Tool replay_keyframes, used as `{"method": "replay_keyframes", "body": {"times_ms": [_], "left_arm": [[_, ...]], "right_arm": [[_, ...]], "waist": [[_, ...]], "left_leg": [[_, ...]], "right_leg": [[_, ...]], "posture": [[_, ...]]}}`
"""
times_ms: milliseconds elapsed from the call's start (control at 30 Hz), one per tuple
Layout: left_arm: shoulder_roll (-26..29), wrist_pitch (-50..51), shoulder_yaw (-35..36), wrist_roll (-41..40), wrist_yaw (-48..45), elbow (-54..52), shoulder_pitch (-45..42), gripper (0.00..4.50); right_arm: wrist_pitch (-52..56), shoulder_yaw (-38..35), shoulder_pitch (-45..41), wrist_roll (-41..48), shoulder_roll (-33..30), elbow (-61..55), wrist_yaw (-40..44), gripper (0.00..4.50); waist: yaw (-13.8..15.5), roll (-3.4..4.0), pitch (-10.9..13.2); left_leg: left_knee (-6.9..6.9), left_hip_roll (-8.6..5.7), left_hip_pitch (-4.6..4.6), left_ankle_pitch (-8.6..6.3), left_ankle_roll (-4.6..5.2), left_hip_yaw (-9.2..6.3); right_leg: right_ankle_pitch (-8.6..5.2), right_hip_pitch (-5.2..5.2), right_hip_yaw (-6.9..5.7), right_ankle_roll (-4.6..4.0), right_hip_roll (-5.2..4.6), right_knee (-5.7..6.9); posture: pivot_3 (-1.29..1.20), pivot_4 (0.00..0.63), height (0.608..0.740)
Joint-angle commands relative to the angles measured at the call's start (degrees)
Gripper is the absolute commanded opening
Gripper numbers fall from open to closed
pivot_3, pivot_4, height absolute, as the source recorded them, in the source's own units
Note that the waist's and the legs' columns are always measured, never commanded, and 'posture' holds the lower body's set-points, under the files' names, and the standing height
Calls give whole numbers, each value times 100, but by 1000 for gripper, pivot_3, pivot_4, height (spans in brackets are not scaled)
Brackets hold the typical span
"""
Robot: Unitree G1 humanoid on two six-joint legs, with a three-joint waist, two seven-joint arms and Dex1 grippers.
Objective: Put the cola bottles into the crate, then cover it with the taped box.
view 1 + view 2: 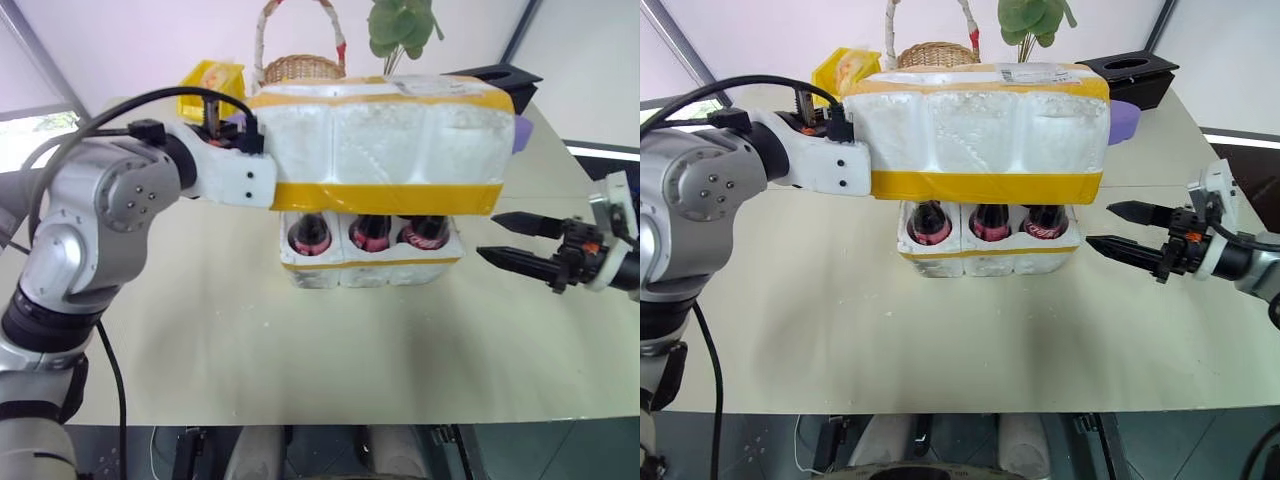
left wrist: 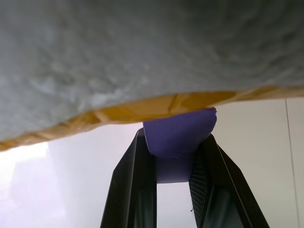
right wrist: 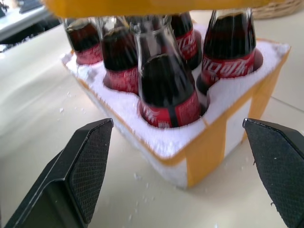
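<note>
The taped box (image 1: 385, 140), white foam with wide yellow bands, hangs level just above the crate (image 1: 370, 272). In the left wrist view my left gripper (image 2: 175, 138) is shut on the box's purple end (image 2: 180, 128). The crate is a low white foam tray with a yellow strip, resting on the table. Cola bottles (image 1: 372, 232) stand upright in its wells, their tops hidden under the box. Several of these bottles (image 3: 168, 90) also appear in the right wrist view. My right gripper (image 1: 488, 236) is open, level with the crate and a short way off its right side, holding nothing.
Behind the box at the table's far edge are a wicker basket (image 1: 300, 68), a yellow packet (image 1: 210, 80), a green plant (image 1: 400, 25) and a black tissue box (image 1: 500, 75). Bare beige tabletop (image 1: 300, 350) stretches in front of the crate.
</note>
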Motion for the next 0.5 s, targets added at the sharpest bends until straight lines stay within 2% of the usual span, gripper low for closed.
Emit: {"method": "replay_keyframes", "body": {"times_ms": [33,167,433,500], "left_arm": [[218,-526,-48,192,8,-7,-215,361],[304,-748,-48,220,-81,27,-180,361],[149,-711,53,160,-143,-1,-228,4293],[104,-726,92,107,-122,36,-305,4462]], "right_arm": [[17,-349,-96,132,-188,-38,113,4500],[21,-312,-186,119,-179,-14,98,4500],[-14,-205,-340,59,-148,113,141,4500],[-36,-167,-386,32,-126,167,147,4500]], "waist": [[-12,0,0],[-17,1,0],[-3,-2,1],[-2,-2,1]], "left_leg": [[0,0,1,0,0,0],[-2,1,5,0,0,1],[0,0,-1,0,0,1],[0,0,-1,0,0,1]], "right_leg": [[0,0,0,0,0,0],[0,1,0,0,0,1],[0,0,1,0,0,-1],[0,0,0,0,0,-1]], "posture": [[0,150,738],[0,150,738],[0,150,738],[0,150,738]]}}
